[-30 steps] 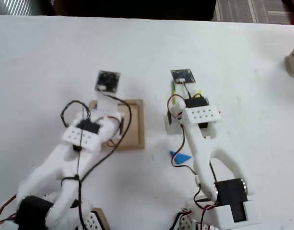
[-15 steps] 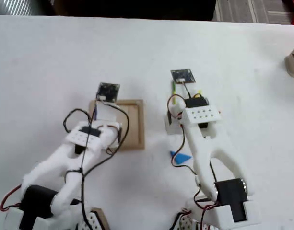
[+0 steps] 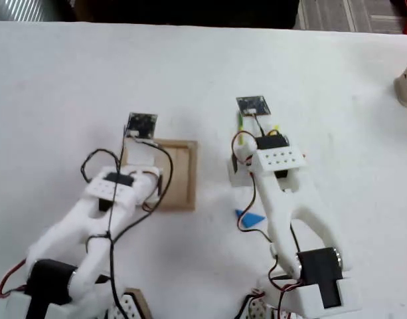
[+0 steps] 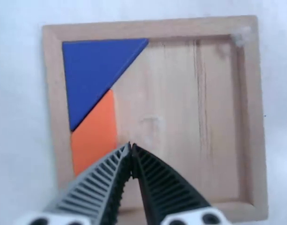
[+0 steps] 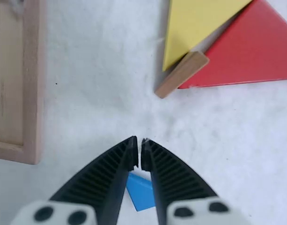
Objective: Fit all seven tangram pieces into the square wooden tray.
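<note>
Nearest my base on the white worktop [image 3: 70, 66], a small blue piece [image 5: 141, 193] lies under the fingers of my right claw [image 5: 139, 143]. From the high view the same piece [image 3: 251, 218] peeks out beside my right arm. That claw is closed on nothing, its tips pressed together over bare worktop.

Farther out and to the right, a plain wooden piece [image 5: 181, 74] touches both the yellow triangle [image 5: 199, 23] and the red triangle [image 5: 248, 56]. These two lie edge to edge, outside the tray [image 5: 33, 84], which sits off to the left of them.

On the left of the scene, my left arm reaches over the square wooden tray [image 3: 192, 176]. My left claw [image 4: 131, 149] is also closed and empty, its tips over the near part of the tray floor, just beside an orange piece [image 4: 94, 136]. That piece lies flat against the left wall of the tray [image 4: 253, 122].

Beyond it, a large blue triangle [image 4: 94, 75] fills what appears to be the far-left corner. Its long edge meets the orange piece. The right part of the tray floor shows bare wood.
</note>
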`<state>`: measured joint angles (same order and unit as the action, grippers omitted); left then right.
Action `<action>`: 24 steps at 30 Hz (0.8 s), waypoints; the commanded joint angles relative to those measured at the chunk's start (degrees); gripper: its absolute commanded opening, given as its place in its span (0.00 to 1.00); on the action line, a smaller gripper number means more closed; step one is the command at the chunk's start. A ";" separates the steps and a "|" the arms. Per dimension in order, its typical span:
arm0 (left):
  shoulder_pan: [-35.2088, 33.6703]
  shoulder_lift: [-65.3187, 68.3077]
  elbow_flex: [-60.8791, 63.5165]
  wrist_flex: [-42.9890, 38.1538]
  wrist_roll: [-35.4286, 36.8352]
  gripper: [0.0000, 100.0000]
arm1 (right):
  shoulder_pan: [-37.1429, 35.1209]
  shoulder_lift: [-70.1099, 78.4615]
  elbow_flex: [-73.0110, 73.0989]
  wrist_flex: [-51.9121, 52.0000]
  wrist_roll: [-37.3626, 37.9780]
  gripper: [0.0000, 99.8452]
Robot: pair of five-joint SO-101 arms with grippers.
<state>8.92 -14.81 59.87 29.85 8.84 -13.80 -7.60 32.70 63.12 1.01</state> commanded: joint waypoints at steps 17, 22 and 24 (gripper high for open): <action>-11.56 -20.35 4.13 -6.24 0.44 0.03 | 0.13 -1.80 -0.18 -1.01 0.97 0.02; -11.91 -5.49 -7.65 -6.59 0.09 0.03 | 0.22 -1.80 -0.09 -1.01 0.88 0.02; -12.35 1.54 -14.07 -6.86 0.18 0.03 | 0.22 -1.80 -0.09 -1.01 0.88 0.02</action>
<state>-2.07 -24.57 58.90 24.84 8.84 -13.80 -7.60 32.88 63.12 1.01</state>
